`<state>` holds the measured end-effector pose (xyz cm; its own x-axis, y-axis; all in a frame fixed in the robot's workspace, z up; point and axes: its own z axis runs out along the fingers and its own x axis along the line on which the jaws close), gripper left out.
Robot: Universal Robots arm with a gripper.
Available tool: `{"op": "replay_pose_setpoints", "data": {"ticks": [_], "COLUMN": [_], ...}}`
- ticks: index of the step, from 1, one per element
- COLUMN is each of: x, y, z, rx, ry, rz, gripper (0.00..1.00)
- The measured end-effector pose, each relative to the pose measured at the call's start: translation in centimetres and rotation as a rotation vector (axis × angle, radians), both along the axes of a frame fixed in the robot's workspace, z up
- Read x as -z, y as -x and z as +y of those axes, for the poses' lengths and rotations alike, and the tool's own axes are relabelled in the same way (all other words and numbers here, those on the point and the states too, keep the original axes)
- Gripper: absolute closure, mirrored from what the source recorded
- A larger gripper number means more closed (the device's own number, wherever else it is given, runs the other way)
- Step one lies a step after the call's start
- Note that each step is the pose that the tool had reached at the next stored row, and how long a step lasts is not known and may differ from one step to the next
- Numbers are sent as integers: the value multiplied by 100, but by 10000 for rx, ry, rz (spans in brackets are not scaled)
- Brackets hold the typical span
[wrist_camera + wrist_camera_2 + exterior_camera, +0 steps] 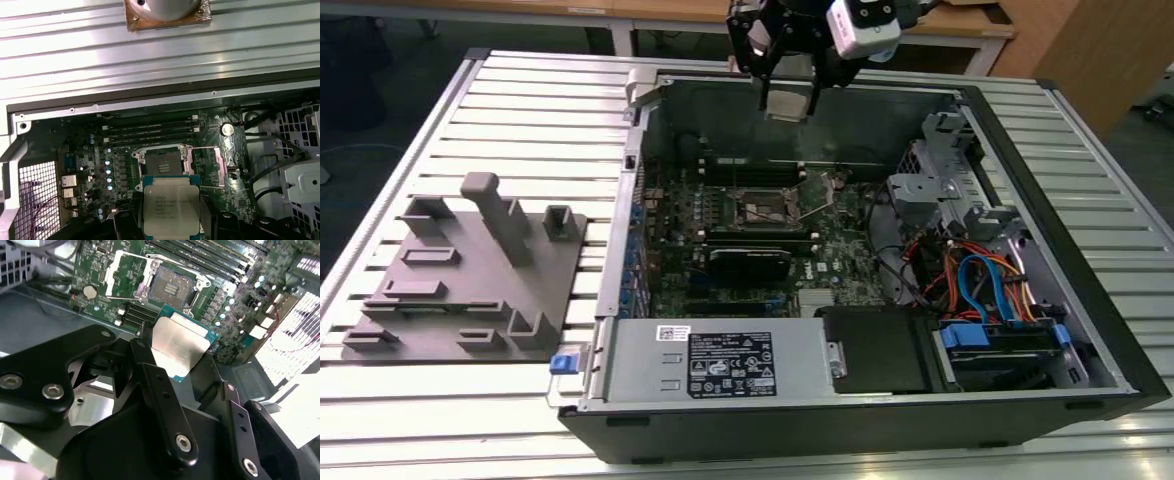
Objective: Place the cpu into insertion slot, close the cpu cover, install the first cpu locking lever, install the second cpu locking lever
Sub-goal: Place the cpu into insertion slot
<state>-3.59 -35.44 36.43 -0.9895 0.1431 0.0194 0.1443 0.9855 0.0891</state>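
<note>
One cpu in claw, one insertion slot

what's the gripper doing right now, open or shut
Gripper: closed on the small flat square cpu with silver-grey metal top.

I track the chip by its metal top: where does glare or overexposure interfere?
In the second wrist view a sheen washes part of the cpu and the vent grille is blown out white; in the first wrist view the cpu is evenly lit, the insertion slot dim but glare-free.
</note>
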Motion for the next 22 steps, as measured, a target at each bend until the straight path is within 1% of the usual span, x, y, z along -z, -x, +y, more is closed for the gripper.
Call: {"op": "replay_pose_setpoints", "data": {"ticks": [16,18,22], "x": [1,2,4], "y": [0,0,0], "z": [0,1,0], "rx": [79,245,949], "ry": [-2,-3,-1], "rz": [-1,-1,-1], "gripper": [46,46,46]}}
